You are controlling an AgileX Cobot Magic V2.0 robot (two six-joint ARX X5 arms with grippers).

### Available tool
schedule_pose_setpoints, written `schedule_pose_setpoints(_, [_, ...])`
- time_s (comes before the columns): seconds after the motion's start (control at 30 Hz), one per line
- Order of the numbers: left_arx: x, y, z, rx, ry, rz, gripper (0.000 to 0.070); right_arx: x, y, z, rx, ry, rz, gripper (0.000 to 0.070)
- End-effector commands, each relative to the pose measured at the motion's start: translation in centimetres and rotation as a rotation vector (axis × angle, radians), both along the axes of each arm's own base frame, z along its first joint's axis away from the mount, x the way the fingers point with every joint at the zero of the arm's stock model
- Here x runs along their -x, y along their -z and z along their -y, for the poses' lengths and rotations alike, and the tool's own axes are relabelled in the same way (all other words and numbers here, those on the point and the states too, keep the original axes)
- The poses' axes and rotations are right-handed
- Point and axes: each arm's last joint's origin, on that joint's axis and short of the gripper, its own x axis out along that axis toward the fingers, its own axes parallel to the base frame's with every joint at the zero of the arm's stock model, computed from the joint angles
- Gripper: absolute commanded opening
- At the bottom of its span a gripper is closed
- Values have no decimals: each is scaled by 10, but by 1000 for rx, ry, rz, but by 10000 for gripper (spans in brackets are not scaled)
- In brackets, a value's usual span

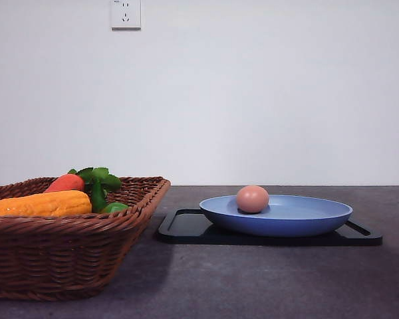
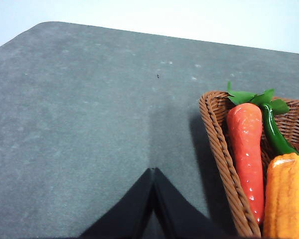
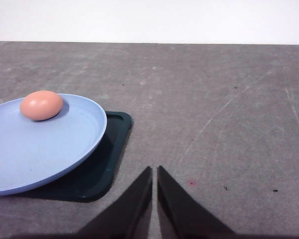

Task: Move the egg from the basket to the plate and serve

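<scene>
Basket [image 1: 66, 256]: nearest thing in the front view, at the left; brown wicker with a braided rim. Egg not among its contents.
Basket contents: orange corn cob [image 1: 43, 203] lying along the near side; red-orange carrot [image 1: 65, 183] behind it with its leafy top [image 1: 96, 176] toward the far corner; green pepper [image 1: 113, 207] beside the corn.
Tray [image 1: 186, 226]: flat black rectangle with a raised lip, farther back and to the right of the basket, a strip of bare table between them.
Plate [image 1: 299, 219]: light blue, round, resting on the tray and covering most of it.
Egg [image 1: 253, 199]: on the plate, left of the plate's centre, near the rim; nothing touching it. Long axis roughly horizontal, running left-right across the front view.
Table [image 1: 266, 286]: dark grey; open surface in front of the tray and to the right of it. Its far edge meets a white wall.
Left gripper [image 2: 153, 172]: fingertips pressed together, nothing between them; over bare table just beside the basket's outer wall.
Right gripper [image 3: 154, 172]: fingers closed to a thin slit, holding nothing; over bare table next to the tray's corner, apart from the plate.
</scene>
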Motion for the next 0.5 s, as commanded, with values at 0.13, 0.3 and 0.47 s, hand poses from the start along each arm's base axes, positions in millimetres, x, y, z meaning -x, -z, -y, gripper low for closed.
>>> schedule_pose_setpoints(0.13, [-1, 10, 0, 2, -3, -38, 0, 0, 1, 0, -12, 7, 1, 0])
schedule_pose_setpoints(0.3, [-1, 10, 0, 2, -3, -38, 0, 0, 1, 0, -12, 7, 1, 0])
schedule_pose_setpoints(0.47, [-1, 10, 0, 2, -3, -38, 0, 0, 1, 0, -12, 7, 1, 0])
